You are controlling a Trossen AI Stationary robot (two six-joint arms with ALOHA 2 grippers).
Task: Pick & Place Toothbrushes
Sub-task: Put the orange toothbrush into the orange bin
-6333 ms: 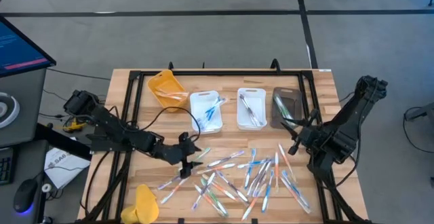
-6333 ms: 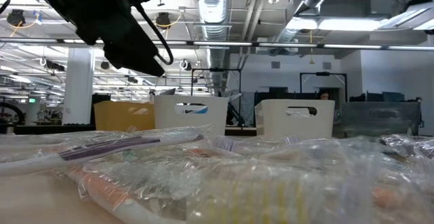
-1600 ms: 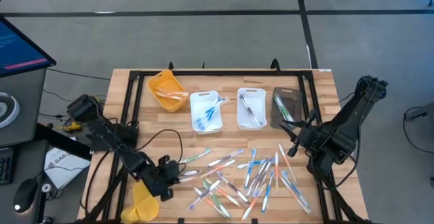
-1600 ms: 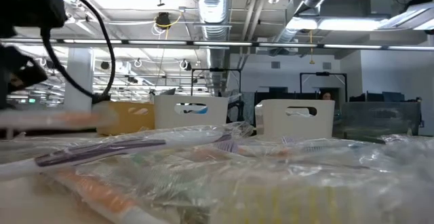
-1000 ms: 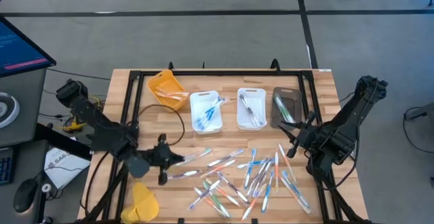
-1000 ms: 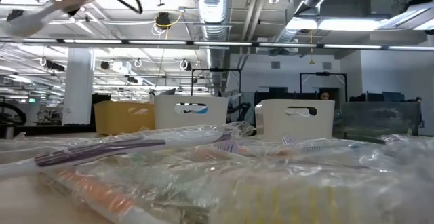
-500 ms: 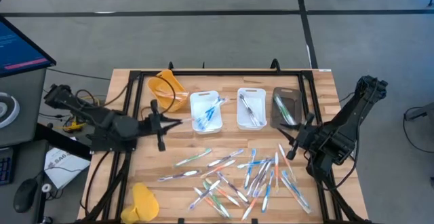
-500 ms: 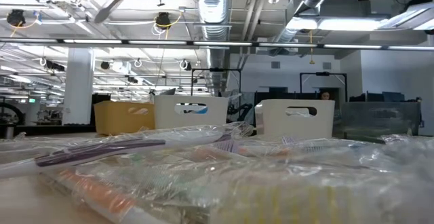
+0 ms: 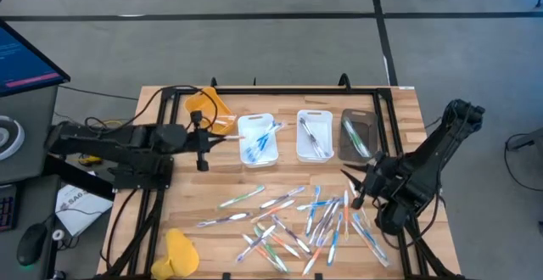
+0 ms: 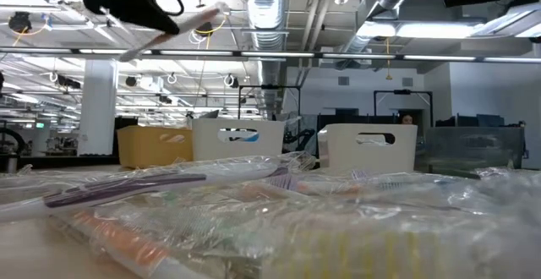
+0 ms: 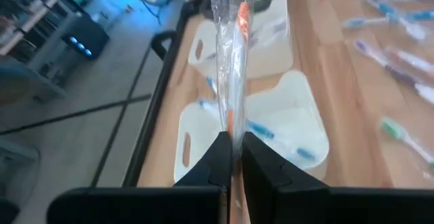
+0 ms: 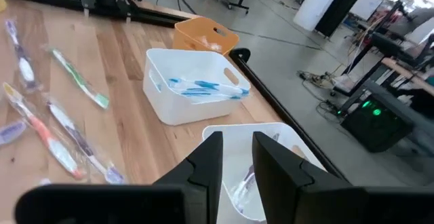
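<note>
Several wrapped toothbrushes [image 9: 314, 216] lie loose on the wooden table's near half. My left gripper [image 9: 206, 137] hangs between the yellow tray [image 9: 210, 109] and the white tray with blue brushes [image 9: 257, 140]. It is shut on one clear-wrapped toothbrush with orange accents [image 11: 234, 61], which also shows high up in the low view [image 10: 173, 30]. My right gripper [image 9: 349, 187] is over the pile's right end; its fingers [image 12: 203, 163] stand apart with nothing between them. My left gripper pinches the wrapped toothbrush between its two fingers at the near end of the wrapper [image 11: 230, 125]. The fingers come from the table's left, slanting slightly down. The toothbrush runs on ahead of them toward the white tray, lifted clear of table and trays.
A second white tray [image 9: 315, 136] holds grey brushes, and a dark tray [image 9: 358, 136] stands to its right. A yellow object [image 9: 181, 250] lies at the near left corner. A black frame [image 9: 271, 89] borders the table.
My left gripper, now shut on the orange toothbrush, has gone from the near left of the pile toward the far edge and upward, rolling as it went, and now hangs beside the yellow and white trays. My right gripper has edged down toward the pile.
</note>
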